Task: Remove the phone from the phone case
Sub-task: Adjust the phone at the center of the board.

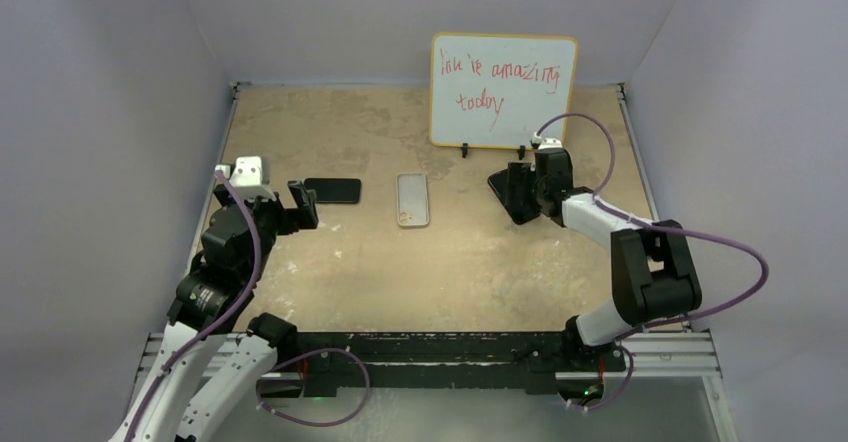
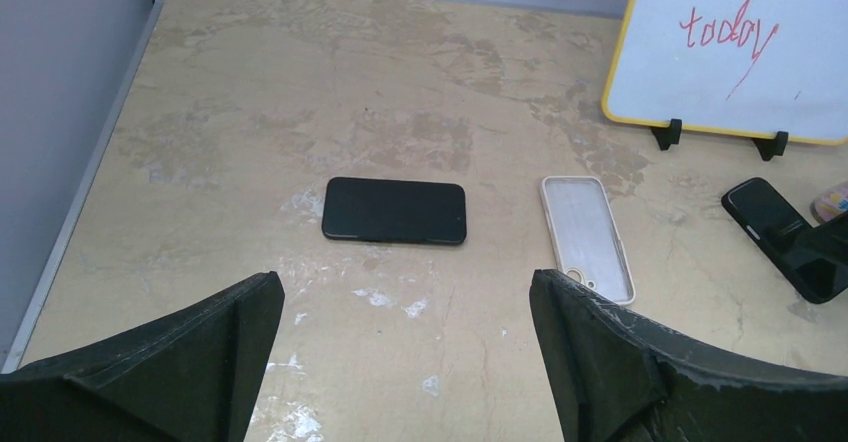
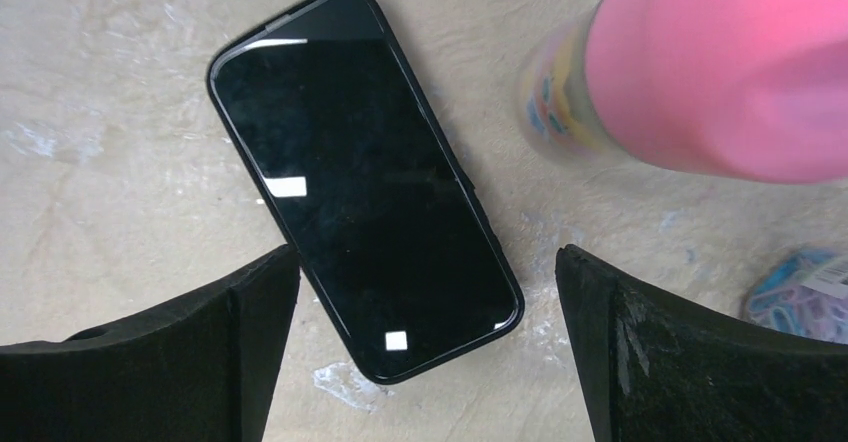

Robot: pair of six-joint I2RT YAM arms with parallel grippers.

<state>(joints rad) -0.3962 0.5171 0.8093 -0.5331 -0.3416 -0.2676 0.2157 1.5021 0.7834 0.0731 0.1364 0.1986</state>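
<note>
A black phone [image 3: 365, 177] with a raised black rim, apparently a case, lies screen up on the table; a corner of it shows in the top view [image 1: 497, 184] and it also shows in the left wrist view [image 2: 790, 237]. My right gripper [image 3: 428, 282] is open just above its near end, fingers on either side and not touching it. An empty pale case [image 1: 412, 199] lies mid-table, also in the left wrist view [image 2: 586, 237]. A bare black phone [image 2: 394, 211] lies to its left [image 1: 333, 190]. My left gripper [image 2: 405, 307] is open and empty, high above the table.
A whiteboard [image 1: 503, 89] with red writing stands at the back on two black feet. A pink-topped, colourfully printed object [image 3: 720, 72] stands right beside the cased phone, and another printed item [image 3: 795, 292] lies near the right finger. Walls enclose the table on three sides.
</note>
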